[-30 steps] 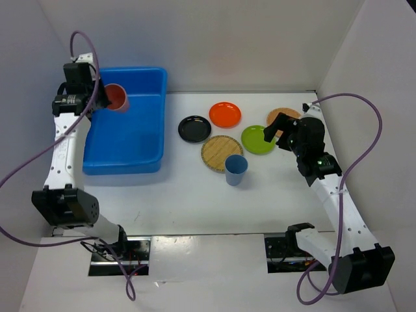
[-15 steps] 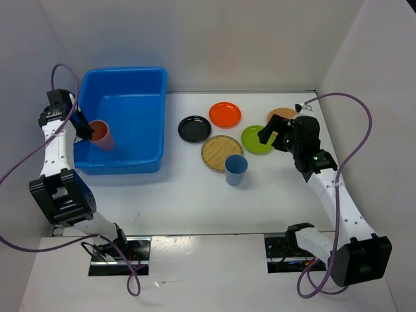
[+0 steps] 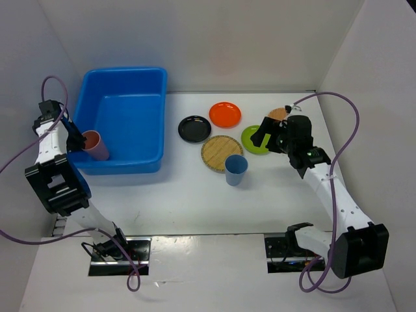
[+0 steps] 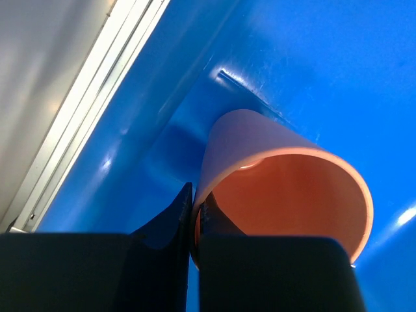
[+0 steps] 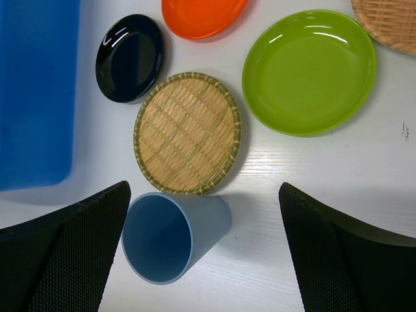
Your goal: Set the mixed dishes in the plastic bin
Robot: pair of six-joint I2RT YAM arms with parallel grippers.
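Blue plastic bin (image 3: 123, 70) sits at the far-left corner of the worktop (image 3: 195, 195) in the overhead shot. The left gripper (image 3: 76, 139) is at the bin's near-left corner, clamped on the pink cup (image 3: 96, 145), which is tilted inside the bin. The other dishes are out toward the far-right: black plate (image 3: 194, 129), orange plate (image 3: 225, 114), tan woven plate (image 3: 220, 153), and the blue cup (image 3: 236, 169) upright just beside it. The right gripper (image 3: 268, 135) hovers over the lime green plate (image 3: 252, 142), and the second tan plate (image 3: 279, 114) is mostly hidden behind it.

Left wrist cam: the fingers (image 4: 172, 218) pinch the cup's wall at the rim, blue bin all around. Can't really tell if the cup touches the floor.

Right wrist cam: fingers (image 5: 71, 253) spread wide, holding nothing, with the blue cup and woven plate below between them
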